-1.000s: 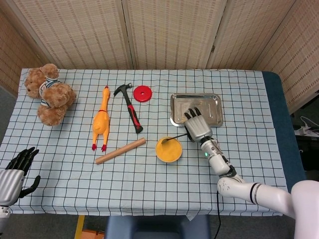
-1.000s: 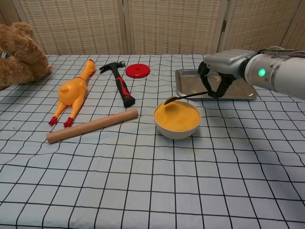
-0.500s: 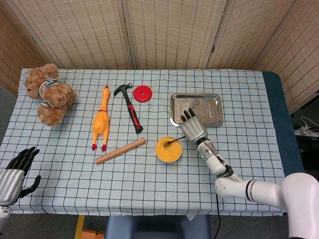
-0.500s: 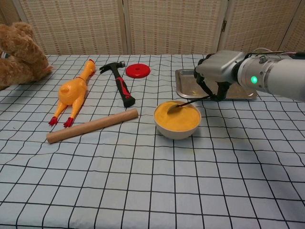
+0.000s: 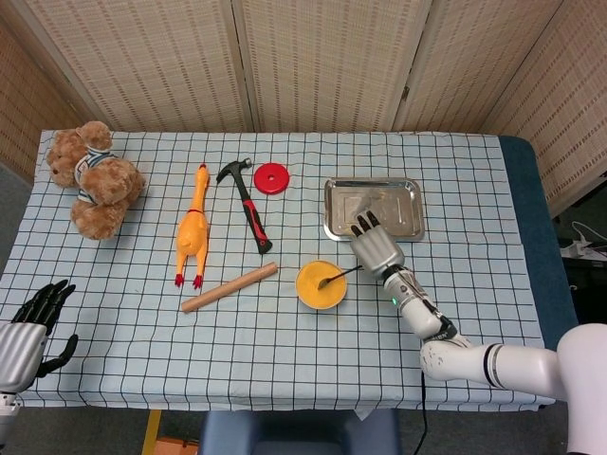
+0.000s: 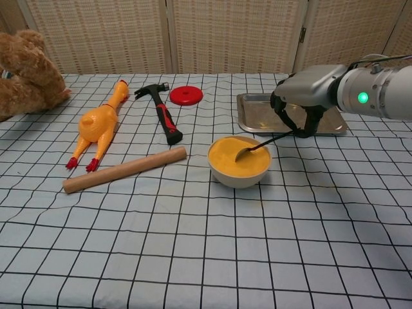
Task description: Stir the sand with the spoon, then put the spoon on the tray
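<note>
Fingers (image 6: 297, 122) of the right hand (image 5: 377, 248) curl down around the handle end of the spoon (image 6: 257, 147), holding it over the table as its tip dips into the sand (image 6: 239, 156) that fills the bowl (image 6: 239, 176). Seen from the head camera, the spoon's long axis runs from the hand toward about 8 o'clock, the tip lying in the right half of the sand, handle rising to the fingers just off the bowl's rim at 2 o'clock.

Stirring looks to be under way, judging by the tip sitting in the sand. The tray (image 5: 410, 222) lies just beyond the right hand at about 12 o'clock from it, and at roughly 1 o'clock from the bowl, apart from it. That makes the later set-down a short carry away from the robot, with the spoon's tip swinging clear of the bowl first. Spilling sand on the cloth during that lift would be the likely slip.

At the lower left edge of the head view, the left hand (image 5: 33, 327) hangs with dark fingers apart, holding nothing, well away from bowl and tray; the right hand is plainly the nearer.

Elsewhere on the checked cloth lie a dowel (image 5: 229, 287), a hammer (image 5: 248, 211), a rubber chicken (image 5: 193, 227), a red disc (image 5: 271, 177) and a teddy bear (image 5: 95, 180).
</note>
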`<state>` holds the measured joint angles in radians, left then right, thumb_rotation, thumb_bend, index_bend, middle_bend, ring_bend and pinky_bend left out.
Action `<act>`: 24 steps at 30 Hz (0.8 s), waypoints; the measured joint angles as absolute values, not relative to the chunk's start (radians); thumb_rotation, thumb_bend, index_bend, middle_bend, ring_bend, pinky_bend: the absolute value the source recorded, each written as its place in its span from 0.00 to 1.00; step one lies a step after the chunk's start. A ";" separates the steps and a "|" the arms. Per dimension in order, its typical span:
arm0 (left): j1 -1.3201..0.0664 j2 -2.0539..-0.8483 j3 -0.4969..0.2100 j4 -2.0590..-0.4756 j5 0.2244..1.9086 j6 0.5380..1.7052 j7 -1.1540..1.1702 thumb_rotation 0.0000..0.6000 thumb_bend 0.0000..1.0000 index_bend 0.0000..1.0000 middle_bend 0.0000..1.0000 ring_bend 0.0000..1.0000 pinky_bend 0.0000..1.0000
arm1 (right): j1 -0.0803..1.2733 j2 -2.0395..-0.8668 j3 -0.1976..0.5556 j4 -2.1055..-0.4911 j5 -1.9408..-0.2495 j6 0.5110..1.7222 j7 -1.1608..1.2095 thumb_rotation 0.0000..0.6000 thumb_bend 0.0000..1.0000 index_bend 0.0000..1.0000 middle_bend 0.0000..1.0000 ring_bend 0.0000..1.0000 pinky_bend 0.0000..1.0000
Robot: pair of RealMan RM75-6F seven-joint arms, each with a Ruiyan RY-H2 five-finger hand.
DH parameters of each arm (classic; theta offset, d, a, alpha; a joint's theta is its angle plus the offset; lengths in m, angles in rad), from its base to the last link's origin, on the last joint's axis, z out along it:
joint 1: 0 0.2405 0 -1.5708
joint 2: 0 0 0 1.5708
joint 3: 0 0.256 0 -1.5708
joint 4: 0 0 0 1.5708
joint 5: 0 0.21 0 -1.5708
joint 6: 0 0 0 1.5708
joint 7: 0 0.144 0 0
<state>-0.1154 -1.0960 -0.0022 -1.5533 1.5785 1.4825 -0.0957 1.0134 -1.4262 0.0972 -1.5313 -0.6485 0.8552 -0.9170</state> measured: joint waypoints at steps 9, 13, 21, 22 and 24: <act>-0.115 -1.094 -0.003 -1.552 1.576 1.482 -0.101 1.00 0.45 0.00 0.00 0.00 0.18 | 0.973 -1.514 0.116 -1.427 -0.831 0.964 -0.768 1.00 0.88 0.86 0.16 0.00 0.00; -0.116 -1.093 -0.004 -1.552 1.576 1.481 -0.103 1.00 0.45 0.00 0.00 0.00 0.18 | 0.964 -1.565 0.111 -1.371 -0.884 0.976 -0.740 1.00 0.88 0.86 0.16 0.00 0.00; -0.114 -1.091 -0.002 -1.552 1.580 1.488 -0.106 1.00 0.45 0.00 0.00 0.00 0.18 | 0.963 -1.618 0.106 -1.320 -0.900 0.968 -0.760 1.00 0.88 0.87 0.16 0.00 0.00; -0.113 -1.091 -0.003 -1.552 1.580 1.489 -0.106 1.00 0.45 0.00 0.00 0.00 0.18 | 0.963 -1.619 0.105 -1.319 -0.899 0.967 -0.767 1.00 0.88 0.87 0.16 0.00 0.00; -0.112 -1.090 -0.003 -1.552 1.579 1.490 -0.107 1.00 0.45 0.00 0.00 0.00 0.18 | 0.963 -1.618 0.103 -1.320 -0.893 0.962 -0.784 1.00 0.88 0.87 0.16 0.00 0.00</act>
<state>-0.1124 -1.0898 -0.0031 -1.5523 1.5789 1.4900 -0.1067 0.9635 -1.6181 0.1033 -1.3197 -0.8931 0.9624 -0.7841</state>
